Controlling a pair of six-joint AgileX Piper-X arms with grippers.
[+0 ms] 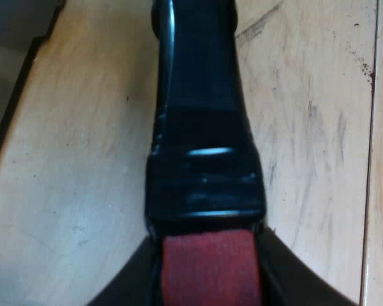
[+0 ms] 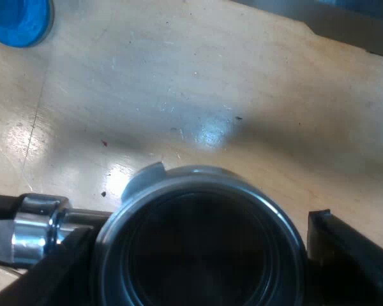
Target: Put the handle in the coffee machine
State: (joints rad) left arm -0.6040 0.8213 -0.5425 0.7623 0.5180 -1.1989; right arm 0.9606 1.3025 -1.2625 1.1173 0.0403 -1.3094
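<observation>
The holder's dark handle (image 1: 201, 127) runs away from me over the wooden table, and its red end (image 1: 207, 264) sits between the black fingers (image 1: 131, 287) of my left gripper (image 1: 207, 290), which is shut on it. The holder's round metal basket (image 2: 201, 191) faces up, dark inside, with its shiny neck (image 2: 41, 229) at one side. My right gripper (image 2: 201, 255) has a black finger (image 2: 345, 255) against each side of the basket and is shut on it.
A blue tamper (image 2: 18, 22) stands on the wooden table (image 2: 179, 76) beyond the basket. A grey edge of the machine (image 2: 351, 22) runs along the table's far side. A dark ledge (image 1: 13, 108) borders the table beside the handle.
</observation>
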